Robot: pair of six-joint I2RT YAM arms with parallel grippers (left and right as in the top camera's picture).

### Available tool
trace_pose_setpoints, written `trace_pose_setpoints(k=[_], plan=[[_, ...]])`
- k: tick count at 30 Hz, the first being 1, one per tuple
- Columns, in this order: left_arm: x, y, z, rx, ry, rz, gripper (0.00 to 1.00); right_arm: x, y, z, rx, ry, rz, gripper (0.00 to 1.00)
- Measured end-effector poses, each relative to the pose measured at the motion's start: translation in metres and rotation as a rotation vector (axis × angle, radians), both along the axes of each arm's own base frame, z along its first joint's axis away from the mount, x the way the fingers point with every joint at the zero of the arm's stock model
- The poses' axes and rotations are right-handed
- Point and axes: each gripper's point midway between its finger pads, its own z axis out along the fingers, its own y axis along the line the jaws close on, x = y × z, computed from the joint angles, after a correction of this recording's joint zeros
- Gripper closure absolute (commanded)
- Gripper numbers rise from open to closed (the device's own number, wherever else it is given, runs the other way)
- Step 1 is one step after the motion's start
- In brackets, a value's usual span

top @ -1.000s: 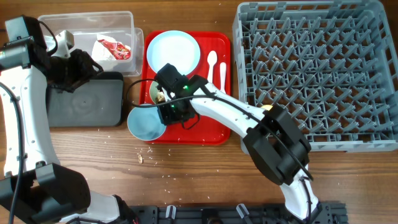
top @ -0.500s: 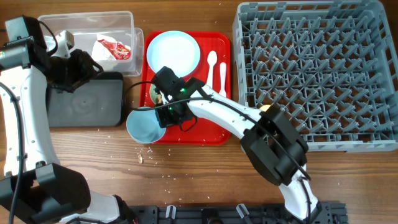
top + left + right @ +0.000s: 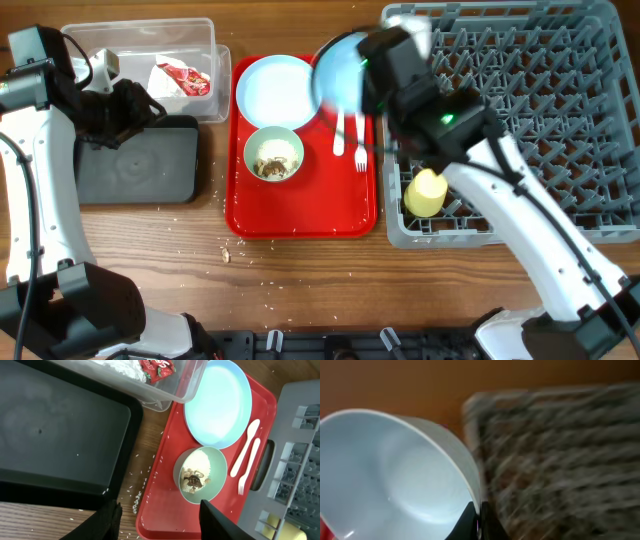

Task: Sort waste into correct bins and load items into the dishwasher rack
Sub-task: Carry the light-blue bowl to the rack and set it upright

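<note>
Left arm bent at left side, left gripper (image 3: pixel 161 512) fingers spread apart. Right arm stretched forward, right gripper (image 3: pixel 478 519) pinched on pale blue bowl (image 3: pixel 395 470) rim

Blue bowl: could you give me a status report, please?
Right tool shut on blue bowl, aloft beside rack. Left tool open by black tray. Nothing seen blocking.

A robot test bench staged as a dish-clearing station — wooden tabletop (image 3: pixel 300 280), red serving tray (image 3: pixel 300 210) centre, grey dishwasher rack (image 3: pixel 580 100) at 3 o'clock.
</note>
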Motion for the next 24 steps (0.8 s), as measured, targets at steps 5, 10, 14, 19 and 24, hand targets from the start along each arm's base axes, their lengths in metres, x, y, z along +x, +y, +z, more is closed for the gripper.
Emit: trace_pose_setpoints(k=[5, 10, 14, 19, 24], plan=[[0.000, 0.001, 0.000, 0.003, -0.001, 0.001, 0.48, 0.083, -0.080, 0.042, -0.378, -0.294, -0.291, 0.96], [0.000, 0.001, 0.000, 0.004, 0.000, 0.001, 0.47, 0.148, -0.090, -0.028, -0.868, -0.133, -0.198, 0.96], [0.000, 0.000, 0.000, 0.003, 0.001, 0.001, 0.47, 0.164, -0.101, -0.085, -1.086, 0.056, -0.094, 0.96], [0.002, 0.001, 0.001, 0.006, -0.010, 0.001, 0.47, 0.165, -0.115, -0.090, -1.126, 0.102, -0.099, 0.96], [0.009, 0.003, 0.003, 0.016, -0.039, 0.001, 0.45, 0.153, -0.087, -0.104, -1.193, 0.184, 0.007, 0.96]])
